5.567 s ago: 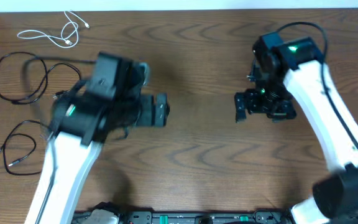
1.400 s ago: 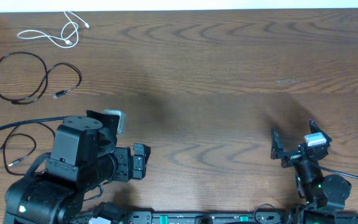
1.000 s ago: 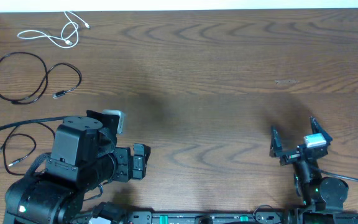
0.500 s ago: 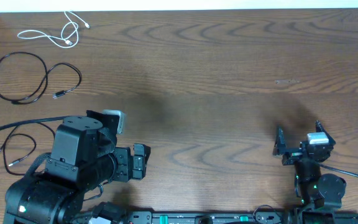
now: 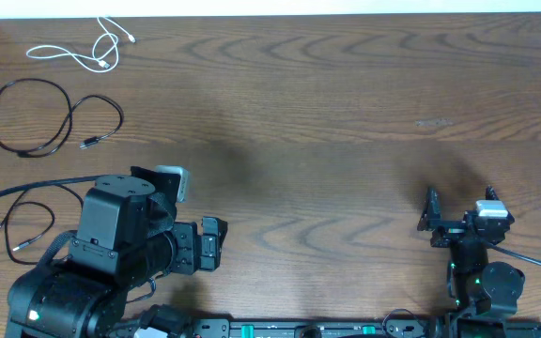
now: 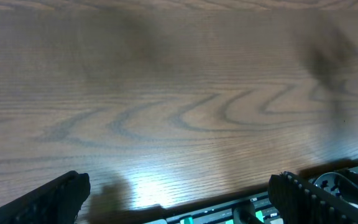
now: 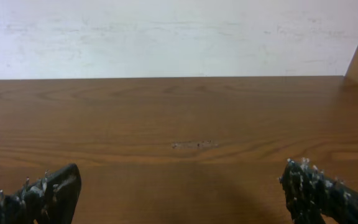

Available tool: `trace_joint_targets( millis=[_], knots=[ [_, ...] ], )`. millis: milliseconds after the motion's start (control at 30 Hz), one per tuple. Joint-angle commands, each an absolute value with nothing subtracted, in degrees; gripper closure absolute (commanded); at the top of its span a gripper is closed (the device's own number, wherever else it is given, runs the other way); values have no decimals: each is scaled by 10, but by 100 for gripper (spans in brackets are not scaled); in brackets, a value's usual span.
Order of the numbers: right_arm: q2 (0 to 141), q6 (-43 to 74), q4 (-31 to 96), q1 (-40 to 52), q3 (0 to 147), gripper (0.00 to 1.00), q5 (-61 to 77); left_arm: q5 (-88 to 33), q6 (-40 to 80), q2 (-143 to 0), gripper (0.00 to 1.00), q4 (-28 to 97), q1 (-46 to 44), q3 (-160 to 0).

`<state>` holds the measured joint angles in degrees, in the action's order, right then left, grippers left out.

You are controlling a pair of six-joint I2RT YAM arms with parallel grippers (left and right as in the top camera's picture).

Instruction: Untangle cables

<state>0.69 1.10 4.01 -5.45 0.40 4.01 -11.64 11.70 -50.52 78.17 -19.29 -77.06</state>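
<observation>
In the overhead view three cables lie apart at the far left. A white cable (image 5: 97,61) lies in loose loops at the top left. A black cable (image 5: 69,117) forms two loops below it. A second black cable (image 5: 17,248) lies at the left edge, partly hidden by my left arm. My left gripper (image 5: 210,246) is open and empty near the table's front edge, to the right of the cables; its wrist view (image 6: 179,208) shows bare wood and part of the base rail. My right gripper (image 5: 460,208) is open and empty at the front right (image 7: 182,199), far from the cables.
The wooden table (image 5: 327,113) has a small pale scuff (image 5: 432,123) at the right, also in the right wrist view (image 7: 194,145). A white wall (image 7: 166,37) runs behind the far edge. The black base rail (image 5: 289,329) lies along the front edge.
Both arms have pulled back from mid-table to the front edge. In the last second the right gripper has shifted slightly right and turned; the left arm and the cables are still.
</observation>
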Motion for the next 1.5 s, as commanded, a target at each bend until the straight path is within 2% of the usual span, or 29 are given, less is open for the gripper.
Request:
trace_joint_targets(
  millis=[0, 1467],
  knots=[
    [6, 23, 46, -57, 4, 1, 31, -109, 107, -506, 2, 782, -194, -769],
    [6, -9, 42, -44, 4, 1, 36, -109, 107, -506, 2, 782, -194, -769]
  ],
)
